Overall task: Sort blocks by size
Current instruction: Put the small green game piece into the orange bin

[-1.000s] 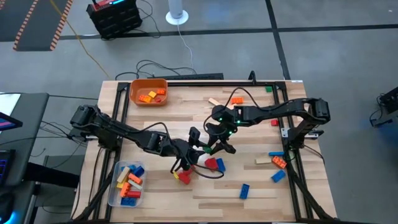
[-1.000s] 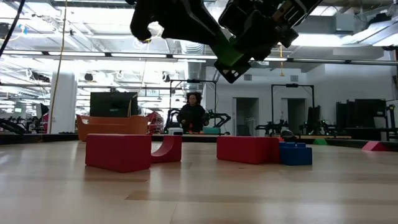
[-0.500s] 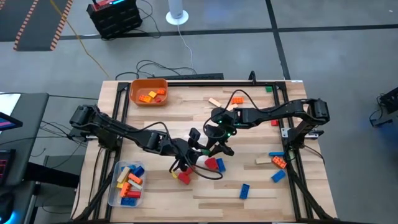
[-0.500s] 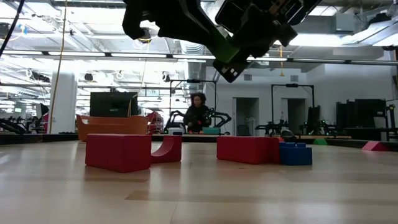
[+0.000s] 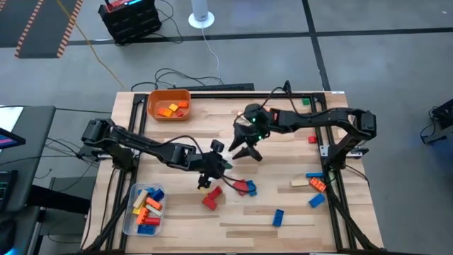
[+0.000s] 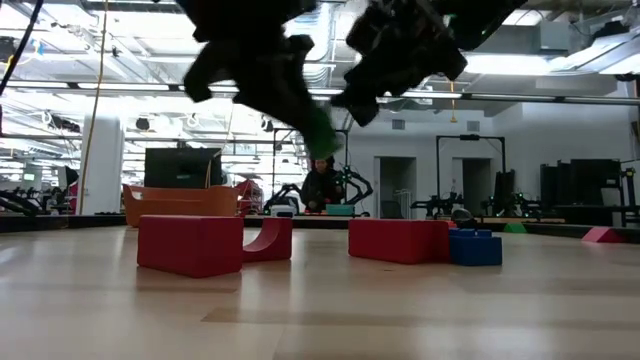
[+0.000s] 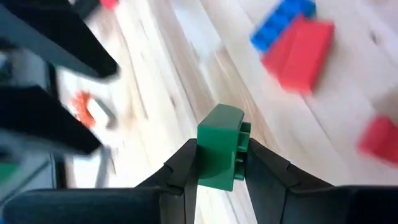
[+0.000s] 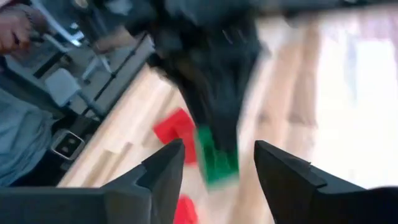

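Observation:
My left gripper [image 5: 216, 168] hangs over the middle of the table, shut on a small green block [image 7: 221, 149], which also shows in the low view as the green block [image 6: 320, 130] high above the tabletop. My right gripper [image 5: 245, 154] stands open just beyond it toward the far right, its fingers [image 8: 168, 165] empty and pointing at the green block [image 8: 217, 160]. Under both grippers lie loose blocks on the wood: a red block [image 5: 210, 201], a red one [image 5: 241, 186] touching a blue one [image 5: 252, 188], and another blue [image 5: 278, 217]. My left gripper pinches the green block by two opposite sides [image 7: 202, 158] between its two fingers. The fingers come slanting down from the table's left. The block sticks out past the fingertips and hangs clear of the table.
An orange bin [image 5: 168, 105] with a few blocks sits at the far left corner and a clear tub [image 5: 144, 209] of blocks at the near left. Several blocks lie by the right edge [image 5: 315, 185], others at the far side [image 5: 245, 115]. A person shows in the room behind.
The green block has passed from my right gripper to my left. My right gripper has let go and drawn back toward the table's far right. My left gripper has swung a little toward the left with the block and tipped downward. The blocks on the table have stayed put.

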